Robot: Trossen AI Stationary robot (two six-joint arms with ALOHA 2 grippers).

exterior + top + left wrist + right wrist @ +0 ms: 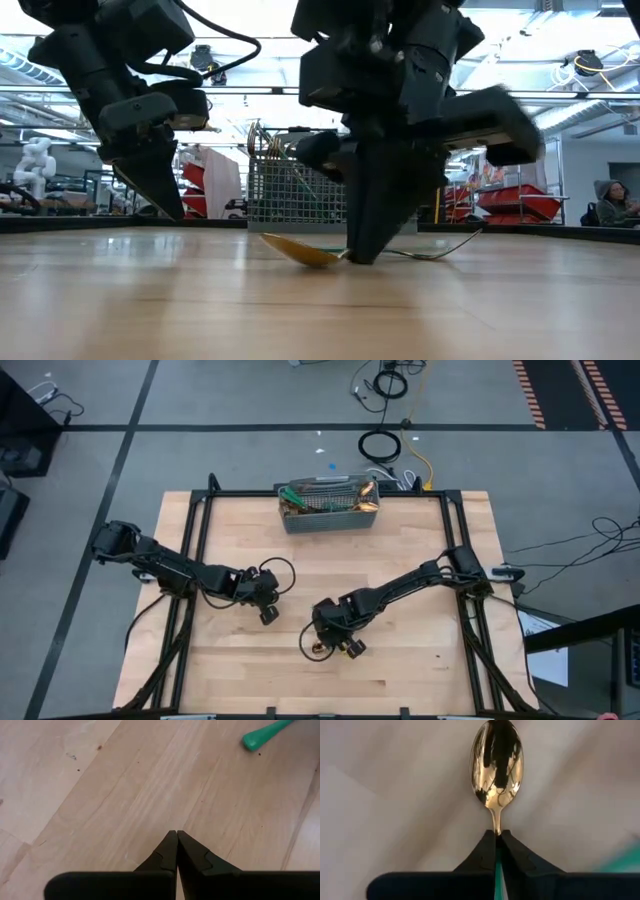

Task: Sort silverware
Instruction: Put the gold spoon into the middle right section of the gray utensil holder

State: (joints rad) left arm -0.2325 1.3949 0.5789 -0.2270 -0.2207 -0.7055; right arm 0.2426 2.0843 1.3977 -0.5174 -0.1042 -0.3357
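Left gripper (pixel 268 616) seen pressed shut, nothing held, hovering over bare wood at table's (pixel 420 660) left-centre. Right gripper (pixel 347 648) clamped narrow on spoon (pixel 497 762) at neck, near front centre; bowl seen on table surface. Second piece glimpsed beside it. Grey basket (pixel 328 518) at far edge loaded with silverware (pixel 300 498). Judged: sorting nearly done, most pieces already inside.

Robotics lab/workshop: wooden bench (pixel 400 630) w/ black frame on grey taped floor, loose cables (pixel 380 444), red parts bins (pixel 510 203) on shelving, white humanoid robot (pixel 34 160), seated person (pixel 610 203) behind
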